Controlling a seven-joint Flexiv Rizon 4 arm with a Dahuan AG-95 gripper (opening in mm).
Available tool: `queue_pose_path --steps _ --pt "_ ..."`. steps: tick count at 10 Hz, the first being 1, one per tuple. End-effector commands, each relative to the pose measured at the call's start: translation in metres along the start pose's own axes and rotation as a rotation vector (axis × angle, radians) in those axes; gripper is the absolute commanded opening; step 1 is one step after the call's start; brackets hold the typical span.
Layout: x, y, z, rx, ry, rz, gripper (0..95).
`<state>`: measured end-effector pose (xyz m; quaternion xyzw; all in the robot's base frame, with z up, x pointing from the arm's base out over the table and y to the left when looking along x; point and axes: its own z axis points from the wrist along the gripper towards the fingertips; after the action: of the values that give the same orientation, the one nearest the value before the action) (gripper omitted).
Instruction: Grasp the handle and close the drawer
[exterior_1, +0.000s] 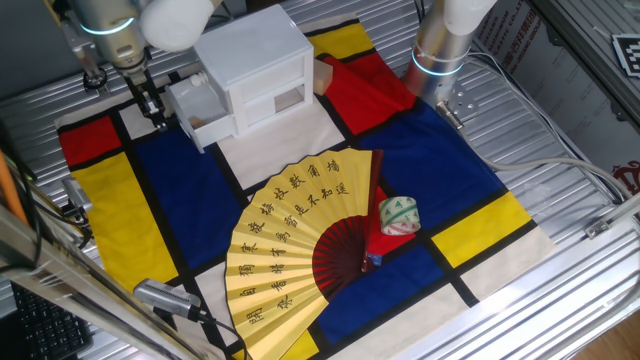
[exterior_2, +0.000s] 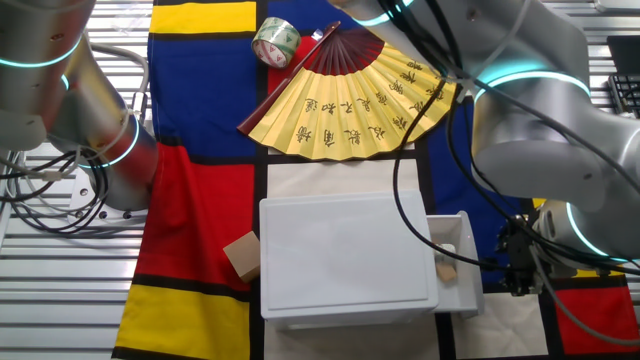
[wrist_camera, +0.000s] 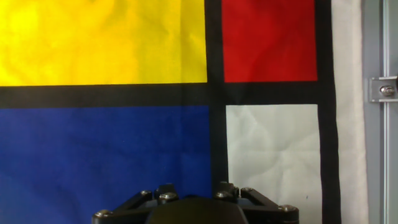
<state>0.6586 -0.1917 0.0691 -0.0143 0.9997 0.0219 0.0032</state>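
Note:
The small white cabinet (exterior_1: 255, 60) stands at the back of the cloth. Its lower drawer (exterior_1: 200, 108) is pulled out toward the left, and in the other fixed view (exterior_2: 455, 270) toward the right, with a small tan thing (exterior_2: 446, 268) inside. The handle on the drawer's front panel is too small to make out. My gripper (exterior_1: 152, 105) hangs just beyond the drawer's front, apart from it, and its dark fingers look open and empty. It also shows in the other fixed view (exterior_2: 518, 268). The hand view shows only the gripper body (wrist_camera: 196, 208) above the cloth.
A big yellow folding fan (exterior_1: 290, 245) lies spread mid-table with a roll of tape (exterior_1: 398, 215) beside it. A small wooden block (exterior_2: 243, 255) lies by the cabinet's far side. A second arm's base (exterior_1: 440, 50) stands at the back right. Metal rails edge the cloth.

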Motion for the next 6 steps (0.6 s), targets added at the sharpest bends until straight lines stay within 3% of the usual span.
queue_pose_path --steps 1,6 --pt "0.0002 0.0003 0.0004 0.001 0.000 0.000 38.0" --pt "0.0017 0.0018 0.0044 0.000 -0.001 0.003 38.0"
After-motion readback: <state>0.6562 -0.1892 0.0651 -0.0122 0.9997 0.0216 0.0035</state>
